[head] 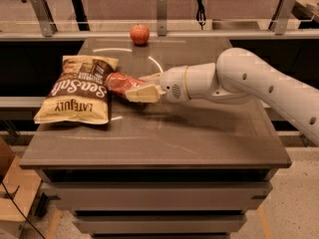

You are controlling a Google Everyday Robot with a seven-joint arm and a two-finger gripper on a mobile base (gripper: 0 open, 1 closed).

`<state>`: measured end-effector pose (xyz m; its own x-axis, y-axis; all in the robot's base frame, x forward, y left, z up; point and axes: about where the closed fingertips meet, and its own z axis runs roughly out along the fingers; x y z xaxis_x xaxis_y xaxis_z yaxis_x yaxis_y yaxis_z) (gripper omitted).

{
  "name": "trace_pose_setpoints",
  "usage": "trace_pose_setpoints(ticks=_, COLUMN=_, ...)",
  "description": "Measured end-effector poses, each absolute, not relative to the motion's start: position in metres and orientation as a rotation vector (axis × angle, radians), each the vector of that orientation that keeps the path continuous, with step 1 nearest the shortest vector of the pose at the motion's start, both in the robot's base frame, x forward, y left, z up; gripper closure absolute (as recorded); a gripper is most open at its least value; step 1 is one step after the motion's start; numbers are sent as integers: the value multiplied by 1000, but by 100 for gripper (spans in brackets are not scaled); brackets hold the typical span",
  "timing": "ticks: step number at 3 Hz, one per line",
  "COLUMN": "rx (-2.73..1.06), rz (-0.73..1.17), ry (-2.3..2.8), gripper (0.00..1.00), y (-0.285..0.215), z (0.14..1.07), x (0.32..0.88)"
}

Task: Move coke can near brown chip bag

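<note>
On the left of the table [199, 138], a brown chip bag [79, 89], lying flat. Just beside its right edge (perhaps touching), a coke can [117, 82], tilted, between the two opening fingers of the gripper [133, 88]. Further back, a red apple [140, 34]. From the right, a white arm [249, 81].

A grey-brown table [199, 138] is seen in the middle, marked with white arcs [154, 61] on top and fitted with shelves [159, 193] below. A rail [224, 34] with metal posts [161, 6] is set behind it. Pale speckled floor [294, 208] is shown at lower right, a cardboard box [15, 193] at lower left. The gripper [142, 92] is held over the table's left middle
</note>
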<state>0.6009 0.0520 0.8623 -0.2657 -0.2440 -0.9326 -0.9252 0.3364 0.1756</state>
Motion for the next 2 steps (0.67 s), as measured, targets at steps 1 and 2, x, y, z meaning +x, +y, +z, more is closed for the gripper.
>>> trace_pose_setpoints(ticks=1, rx=-1052, rz=997, ry=1728, gripper=21, y=63, z=853, x=598)
trace_pose_setpoints(ticks=2, rx=-1058, rz=1016, ry=1700, gripper=0, y=70, z=858, x=592)
